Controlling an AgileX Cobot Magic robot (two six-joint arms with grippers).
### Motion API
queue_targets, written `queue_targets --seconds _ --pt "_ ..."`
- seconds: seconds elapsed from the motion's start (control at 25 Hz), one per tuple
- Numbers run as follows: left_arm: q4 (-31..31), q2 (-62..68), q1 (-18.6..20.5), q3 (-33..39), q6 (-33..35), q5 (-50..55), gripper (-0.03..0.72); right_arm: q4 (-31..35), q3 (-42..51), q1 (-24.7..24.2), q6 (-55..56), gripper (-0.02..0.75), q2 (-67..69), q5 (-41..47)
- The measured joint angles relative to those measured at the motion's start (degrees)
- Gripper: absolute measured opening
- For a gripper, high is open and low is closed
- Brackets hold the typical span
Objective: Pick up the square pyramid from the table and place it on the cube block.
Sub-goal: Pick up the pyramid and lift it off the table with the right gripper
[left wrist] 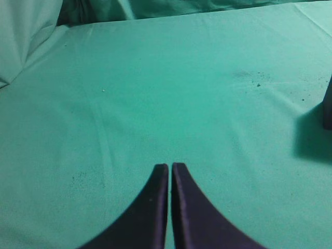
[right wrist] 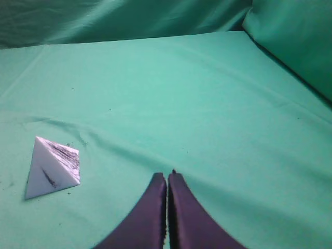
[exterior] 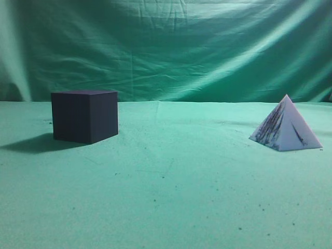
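Note:
The white square pyramid with dark smudges stands on the green table at the right. It also shows in the right wrist view, to the left of my right gripper, which is shut and empty above the cloth. The dark navy cube block stands at the left, far from the pyramid. Only its edge shows at the right border of the left wrist view. My left gripper is shut and empty over bare cloth. Neither gripper shows in the exterior view.
A wrinkled green cloth backdrop hangs behind the table. Cloth folds rise at the far right of the right wrist view and the far left of the left wrist view. Open cloth lies between cube and pyramid.

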Motion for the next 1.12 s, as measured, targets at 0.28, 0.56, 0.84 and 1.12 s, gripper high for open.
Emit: queue_targets --seconds 0.28,0.56,0.84,1.12 --pt "0.0 0.0 0.0 0.0 0.0 0.0 0.0 0.0 0.0 0.0 0.0 0.0 0.0 0.0" --pt "0.0 0.0 0.0 0.0 0.0 0.0 0.0 0.0 0.0 0.0 0.0 0.0 0.0 0.0" --pt "0.0 0.0 0.0 0.0 0.0 0.0 0.0 0.0 0.0 0.0 0.0 0.0 0.0 0.0" --pt "0.0 0.0 0.0 0.0 0.0 0.0 0.0 5.43 0.0 0.0 0.25 0.0 0.0 -3.26"
